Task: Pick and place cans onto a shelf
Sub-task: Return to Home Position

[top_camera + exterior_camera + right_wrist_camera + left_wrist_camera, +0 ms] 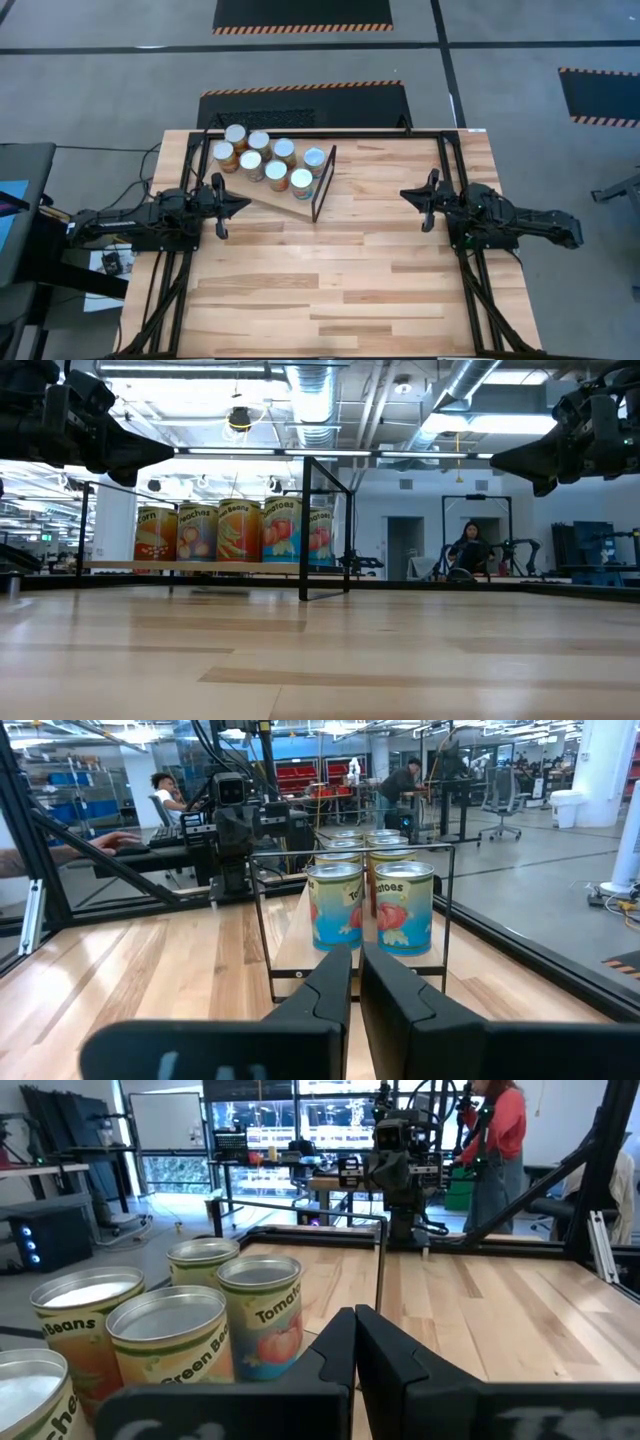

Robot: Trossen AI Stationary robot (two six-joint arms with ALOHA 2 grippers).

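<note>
Several cans (265,160) with silver tops stand upright in a cluster on the light wooden shelf (278,202) at the table's far left. The shelf's thin black frame (322,185) stands at its right end. The cans also show in the low view (240,530), in the left wrist view (260,1320) and in the right wrist view (370,905). My left gripper (246,203) is shut and empty, held above the table just near-left of the shelf. My right gripper (403,195) is slightly open and empty, above the table's right part, pointing toward the shelf.
Bare plank tabletop (340,280) spreads between the arms and toward the near edge. Black frame rails (455,170) run along the table's left and right sides. A person (468,550) sits in the room beyond the table, and another person (495,1150) stands there.
</note>
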